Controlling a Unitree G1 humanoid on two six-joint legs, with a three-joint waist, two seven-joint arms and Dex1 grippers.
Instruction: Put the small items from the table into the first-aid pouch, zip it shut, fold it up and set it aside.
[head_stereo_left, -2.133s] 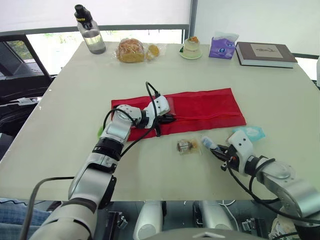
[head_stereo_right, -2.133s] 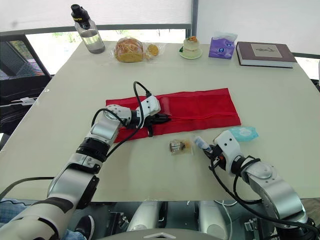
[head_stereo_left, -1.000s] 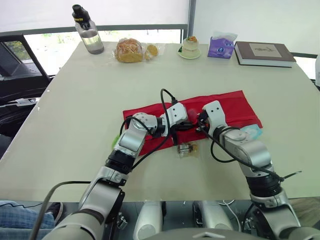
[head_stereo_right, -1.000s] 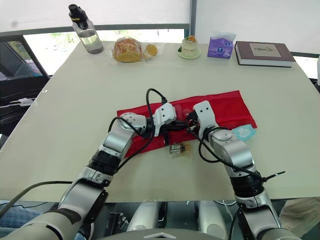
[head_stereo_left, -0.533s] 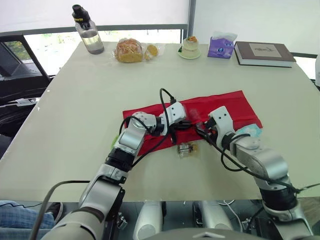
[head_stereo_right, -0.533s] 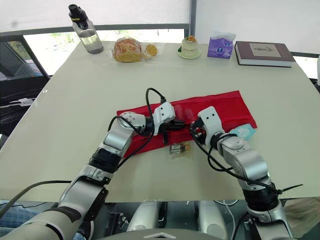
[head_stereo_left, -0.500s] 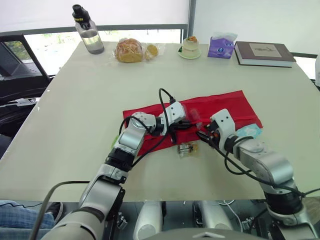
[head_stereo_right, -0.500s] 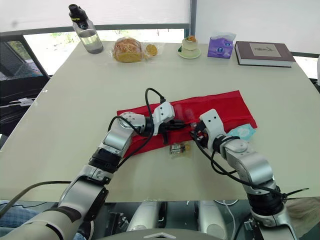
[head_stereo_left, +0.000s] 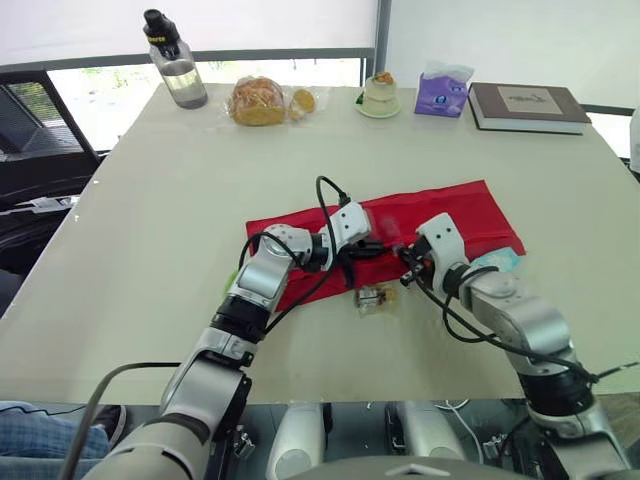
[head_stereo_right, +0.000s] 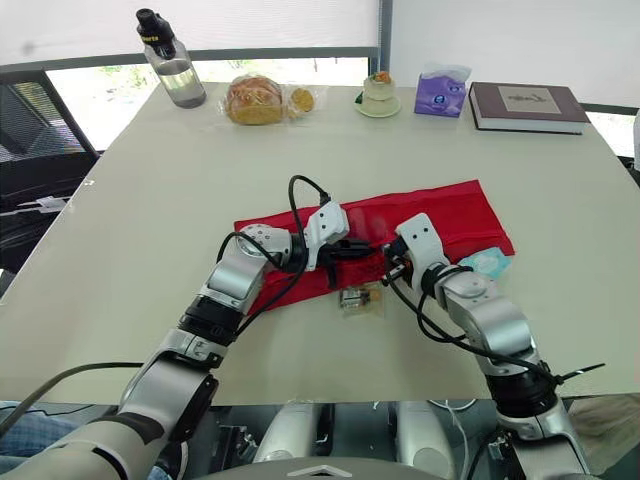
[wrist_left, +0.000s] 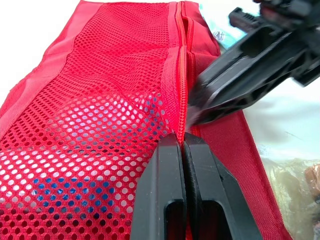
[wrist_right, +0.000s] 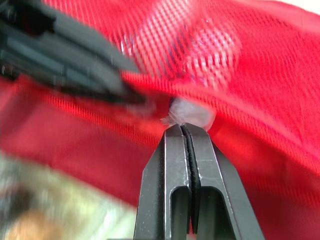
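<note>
Right pincer (head_stereo_right: 389, 263) has reached pouch (head_stereo_right: 455, 215); pale thing (wrist_right: 192, 112) there blurred.

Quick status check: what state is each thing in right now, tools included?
red pouch: unfolded, flat, zip open.
left tool: shut on the red pouch at its zip edge.
right tool: shut beside a small pale packet at the pouch opening.
clear-wrapped item: on the table, outside pouch.
teal pack: on the table, outside pouch.
bottle: upright, capped.
book: closed.
</note>
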